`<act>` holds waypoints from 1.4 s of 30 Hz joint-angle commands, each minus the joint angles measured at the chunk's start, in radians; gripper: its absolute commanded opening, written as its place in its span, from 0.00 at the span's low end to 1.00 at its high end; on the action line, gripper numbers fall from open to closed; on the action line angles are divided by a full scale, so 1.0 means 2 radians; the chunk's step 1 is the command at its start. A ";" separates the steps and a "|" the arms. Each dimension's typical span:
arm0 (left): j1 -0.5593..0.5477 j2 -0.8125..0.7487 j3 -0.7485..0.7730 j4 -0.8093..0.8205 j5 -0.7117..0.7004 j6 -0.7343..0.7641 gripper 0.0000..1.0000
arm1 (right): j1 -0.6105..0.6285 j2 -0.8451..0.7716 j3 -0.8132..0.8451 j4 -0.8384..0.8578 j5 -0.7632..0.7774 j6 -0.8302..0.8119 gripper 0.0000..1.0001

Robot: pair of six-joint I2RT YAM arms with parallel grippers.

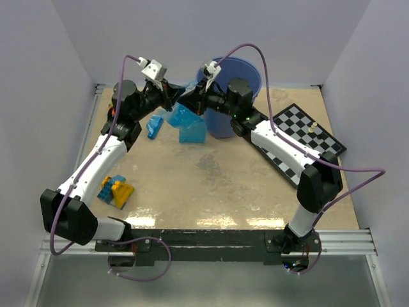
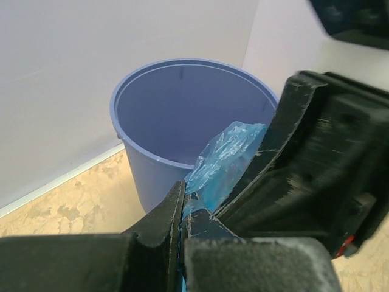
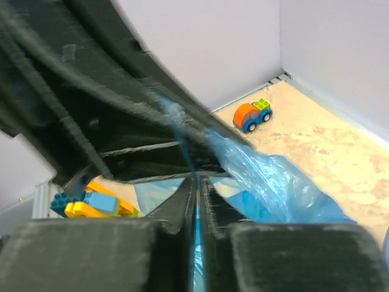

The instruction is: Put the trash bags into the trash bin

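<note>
**Operator:** Where's the bin?

**Spotter:** Your trash bin (image 1: 250, 73) stands upright at the far side of the table (image 1: 223, 185), a little right of centre, close to the back wall. To its right, the chessboard (image 1: 323, 139) lies flat with your right arm crossing over its near corner.

**Operator:** And the bags?

**Spotter:** You've got one trash bag (image 2: 225, 158) held up in the air just left of the bin, level with its rim and outside it. More blue film (image 1: 192, 131) shows beneath your grippers, beside the bin's base. From above you cannot tell whether it hangs from the held bag or lies on the table. A smaller blue bundle (image 1: 154, 126) sits on the table just left of that.

**Operator:** What are my pincers doing?

**Spotter:** Both meet nose to nose on that one bag. Your left gripper (image 2: 182, 194) is fully closed, with the film pinched between its fingers. Your right gripper (image 3: 196, 182) has its fingers nearly together, with a thin strip of blue film caught in the slit between them.

**Operator:** Anything else?

**Spotter:** Yellow and blue toy blocks (image 1: 116, 190) lie near your left forearm, well apart from the bin. A small orange toy car (image 3: 252, 114) sits by the wall in your right wrist view.
</note>
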 commanded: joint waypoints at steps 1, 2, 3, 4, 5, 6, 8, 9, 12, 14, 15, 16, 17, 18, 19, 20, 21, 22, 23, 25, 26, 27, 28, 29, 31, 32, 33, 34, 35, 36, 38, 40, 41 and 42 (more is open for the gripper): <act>-0.003 -0.028 0.011 -0.009 0.011 0.012 0.00 | 0.001 -0.003 0.031 0.026 0.048 0.006 0.00; -0.002 -0.030 0.016 -0.020 0.009 0.021 0.00 | 0.001 -0.007 0.031 0.024 0.059 0.003 0.00; 0.001 -0.034 0.020 -0.030 0.009 0.028 0.00 | 0.000 -0.008 0.031 0.021 0.068 0.000 0.00; 0.003 -0.038 0.021 -0.039 0.011 0.039 0.00 | 0.000 -0.011 0.030 0.018 0.078 -0.003 0.00; 0.006 -0.042 0.025 -0.056 0.015 0.056 0.04 | -0.001 -0.015 0.029 0.015 0.088 -0.004 0.00; 0.009 -0.045 0.031 -0.076 0.015 0.074 0.17 | -0.001 -0.019 0.027 0.013 0.094 -0.004 0.00; 0.014 -0.060 0.041 -0.130 0.001 0.127 0.48 | -0.004 -0.024 0.026 0.008 0.103 -0.005 0.00; 0.016 -0.071 0.043 -0.158 -0.005 0.165 0.61 | -0.005 -0.028 0.024 0.008 0.106 -0.005 0.00; 0.027 -0.100 0.048 -0.213 -0.008 0.224 0.74 | -0.008 -0.031 0.015 0.007 0.108 -0.009 0.00; 0.038 -0.123 0.047 -0.230 0.012 0.242 0.79 | -0.008 -0.032 0.010 0.006 0.114 -0.007 0.00; 0.039 -0.133 0.044 -0.236 0.012 0.242 0.80 | -0.008 -0.032 0.009 0.006 0.115 -0.004 0.00; 0.041 -0.140 0.040 -0.242 0.004 0.237 0.81 | -0.008 -0.031 0.008 0.006 0.114 -0.002 0.00; 0.042 -0.147 0.034 -0.245 -0.003 0.224 0.82 | -0.008 -0.031 0.009 0.007 0.111 0.001 0.00; 0.046 -0.150 0.025 -0.246 -0.016 0.201 0.82 | -0.008 -0.032 0.008 0.008 0.106 0.002 0.00; 0.049 -0.152 0.014 -0.246 -0.034 0.169 0.83 | -0.009 -0.032 0.009 0.009 0.099 0.003 0.00; 0.055 -0.150 0.002 -0.248 -0.052 0.125 0.83 | -0.008 -0.034 0.007 0.013 0.089 0.004 0.00; 0.059 -0.143 -0.007 -0.254 -0.056 0.087 0.82 | -0.009 -0.034 0.007 0.017 0.078 0.004 0.00; 0.064 -0.136 -0.015 -0.256 -0.043 0.041 0.81 | -0.009 -0.037 0.007 0.017 0.074 0.004 0.00; 0.067 -0.129 -0.028 -0.244 -0.007 0.009 0.79 | -0.009 -0.037 0.010 0.015 0.073 0.005 0.00; 0.067 -0.121 -0.073 -0.175 0.084 -0.037 0.85 | -0.009 -0.036 0.012 0.011 0.074 0.008 0.00; 0.066 -0.116 -0.090 -0.130 0.102 -0.058 0.94 | -0.010 -0.034 0.013 0.012 0.070 0.014 0.00; 0.065 -0.110 -0.107 -0.089 0.103 -0.079 1.00 | -0.010 -0.033 0.016 0.013 0.066 0.021 0.00; 0.061 -0.097 -0.114 -0.055 0.093 -0.092 1.00 | -0.010 -0.031 0.017 0.014 0.065 0.024 0.00; 0.061 -0.085 -0.116 -0.017 0.100 -0.103 1.00 | -0.010 -0.030 0.018 0.016 0.062 0.028 0.00; 0.060 -0.058 -0.108 0.032 0.119 -0.129 1.00 | -0.009 -0.031 0.016 0.017 0.065 0.031 0.00; 0.059 -0.039 -0.099 0.046 0.123 -0.143 1.00 | -0.009 -0.031 0.015 0.017 0.067 0.031 0.00; 0.059 -0.026 -0.088 0.059 0.127 -0.160 0.99 | -0.010 -0.031 0.013 0.017 0.069 0.031 0.00; 0.059 -0.014 -0.078 0.069 0.130 -0.169 0.98 | -0.010 -0.031 0.012 0.017 0.071 0.031 0.00; 0.057 -0.003 -0.066 0.076 0.133 -0.175 0.97 | -0.010 -0.032 0.011 0.016 0.072 0.029 0.00; 0.056 0.006 -0.056 0.083 0.136 -0.179 0.95 | -0.009 -0.033 0.008 0.017 0.074 0.029 0.00; 0.052 0.024 -0.041 0.096 0.147 -0.182 0.89 | -0.010 -0.034 0.006 0.017 0.076 0.030 0.00; 0.046 0.037 -0.028 0.102 0.150 -0.176 0.79 | -0.010 -0.032 0.003 0.018 0.076 0.031 0.00; 0.042 0.042 -0.026 0.101 0.148 -0.168 0.72 | -0.010 -0.031 0.003 0.018 0.075 0.033 0.00; 0.040 0.048 -0.023 0.098 0.147 -0.160 0.60 | -0.011 -0.031 0.004 0.018 0.073 0.033 0.00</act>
